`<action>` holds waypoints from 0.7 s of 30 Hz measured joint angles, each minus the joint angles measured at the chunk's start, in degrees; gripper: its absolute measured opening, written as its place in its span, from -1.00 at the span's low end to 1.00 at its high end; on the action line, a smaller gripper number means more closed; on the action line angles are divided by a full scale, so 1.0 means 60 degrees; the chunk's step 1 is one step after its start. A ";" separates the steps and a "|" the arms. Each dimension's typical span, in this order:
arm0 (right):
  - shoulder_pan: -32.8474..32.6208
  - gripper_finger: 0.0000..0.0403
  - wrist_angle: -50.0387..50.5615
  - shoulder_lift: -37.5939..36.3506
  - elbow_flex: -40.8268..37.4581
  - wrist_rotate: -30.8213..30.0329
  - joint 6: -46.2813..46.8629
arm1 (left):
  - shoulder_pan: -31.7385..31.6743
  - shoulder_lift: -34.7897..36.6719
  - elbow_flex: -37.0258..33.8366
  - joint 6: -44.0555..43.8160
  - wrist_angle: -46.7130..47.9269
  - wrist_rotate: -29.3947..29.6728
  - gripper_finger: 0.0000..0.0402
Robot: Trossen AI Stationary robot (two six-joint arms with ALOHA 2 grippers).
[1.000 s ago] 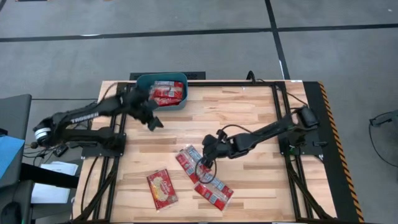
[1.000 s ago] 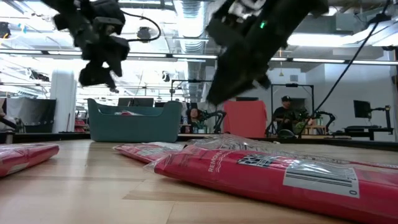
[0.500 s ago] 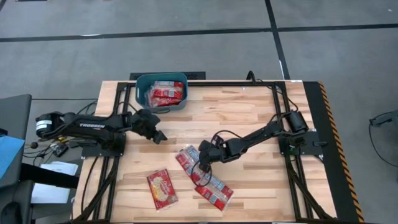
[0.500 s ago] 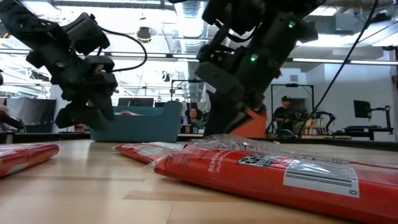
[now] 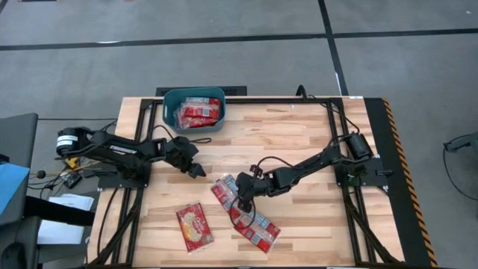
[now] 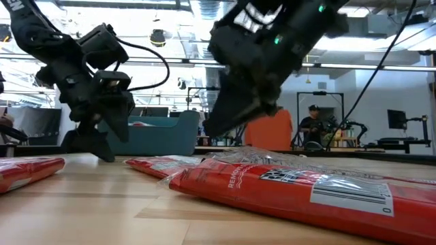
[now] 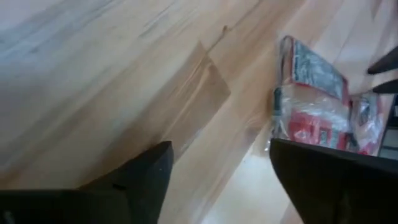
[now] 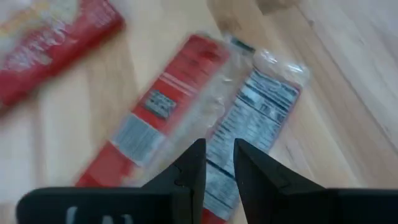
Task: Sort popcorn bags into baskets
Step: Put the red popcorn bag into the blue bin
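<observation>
Right gripper (image 5: 240, 196), fingers nearly closed and empty, hovers over the overlapped popcorn bags (image 5: 244, 213), needing to open before grabbing

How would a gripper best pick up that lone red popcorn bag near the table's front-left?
Probably straight from above, pinching a long edge of the lone popcorn bag. It lies flat on the table, apart from the others, so its sides are free.

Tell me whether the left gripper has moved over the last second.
Yes. In the high view the left gripper has pulled away from the teal basket, travelling toward the table's middle and the loose popcorn bags; it now hangs open over bare wood.
</observation>
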State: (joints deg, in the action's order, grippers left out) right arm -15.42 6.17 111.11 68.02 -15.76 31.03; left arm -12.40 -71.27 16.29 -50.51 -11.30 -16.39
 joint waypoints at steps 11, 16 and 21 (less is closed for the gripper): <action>0.0002 -0.47 -0.0281 0.0433 -0.0024 0.0744 -0.0038 | 0.0215 -0.1397 0.0022 -0.0660 -0.1739 -0.0503 0.55; 0.0201 -0.47 -0.1084 0.0895 0.0016 0.0946 -0.0231 | 0.0276 -0.1904 0.0046 -0.0737 -0.1924 -0.0660 0.55; 0.0610 -0.47 -0.2121 0.1423 0.0017 0.1469 -0.0394 | 0.0283 -0.2087 0.0058 -0.0839 -0.1984 -0.0730 0.55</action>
State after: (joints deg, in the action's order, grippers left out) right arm -11.76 -6.55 119.65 68.13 -6.95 28.67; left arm -10.70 -83.79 16.64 -55.55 -23.20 -20.78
